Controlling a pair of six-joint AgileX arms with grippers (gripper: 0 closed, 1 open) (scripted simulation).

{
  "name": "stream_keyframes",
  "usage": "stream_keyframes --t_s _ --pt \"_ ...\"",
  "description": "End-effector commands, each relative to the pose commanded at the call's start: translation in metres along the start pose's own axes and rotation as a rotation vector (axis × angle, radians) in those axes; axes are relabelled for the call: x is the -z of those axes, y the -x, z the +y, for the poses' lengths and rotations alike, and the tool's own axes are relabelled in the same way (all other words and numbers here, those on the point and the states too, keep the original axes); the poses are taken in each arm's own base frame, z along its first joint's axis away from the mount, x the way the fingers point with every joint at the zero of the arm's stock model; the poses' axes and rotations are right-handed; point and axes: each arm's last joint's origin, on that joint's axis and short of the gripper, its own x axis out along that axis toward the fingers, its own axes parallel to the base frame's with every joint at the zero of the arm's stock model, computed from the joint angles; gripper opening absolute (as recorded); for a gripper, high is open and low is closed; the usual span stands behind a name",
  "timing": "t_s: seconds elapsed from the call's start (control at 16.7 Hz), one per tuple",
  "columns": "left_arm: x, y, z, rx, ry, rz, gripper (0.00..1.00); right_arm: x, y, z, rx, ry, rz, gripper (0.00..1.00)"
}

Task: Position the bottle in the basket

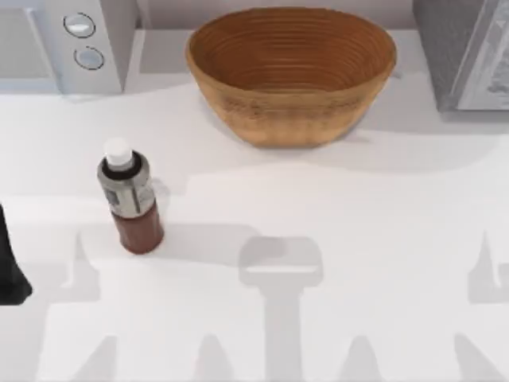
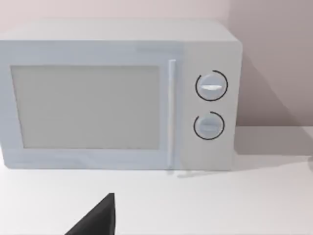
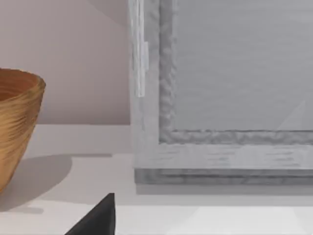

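Top view: bottle [image 1: 130, 199] stands upright on the tabletop [image 1: 334, 239], well apart from the basket [image 1: 291, 72]. Left claw [image 1: 9, 270] sits at the left edge. I cannot tell either claw's state.

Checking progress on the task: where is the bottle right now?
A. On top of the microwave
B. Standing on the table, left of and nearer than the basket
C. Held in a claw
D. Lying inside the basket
B: the bottle stands on the table, apart from the basket.

The left arm [image 1: 9, 267] sits as a dark shape at the lower left edge of the top view. In each wrist view a black gripper part pokes up at lower left.
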Motion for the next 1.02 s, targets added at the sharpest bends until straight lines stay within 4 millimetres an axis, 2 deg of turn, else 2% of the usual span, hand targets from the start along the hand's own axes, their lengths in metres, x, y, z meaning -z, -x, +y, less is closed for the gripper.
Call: stream_keyframes --t_s 0.24,0.48,0.78,1.02 --pt "-0.002 -0.002 0.0 0.018 -0.003 -0.004 1.0 0.0 0.0 0.0 0.0 0.0 0.0 1.0" --pt "-0.009 -0.013 -0.002 0.112 -0.019 -0.009 1.0 0.0 0.0 0.0 0.0 0.0 0.0 1.0" --pt "-0.011 -0.045 -0.003 0.301 -0.043 0.02 1.0 0.0 0.0 0.0 0.0 0.0 0.0 1.0" --pt "0.004 -0.076 -0.001 0.47 -0.053 0.055 1.0 0.0 0.0 0.0 0.0 0.0 0.0 1.0"
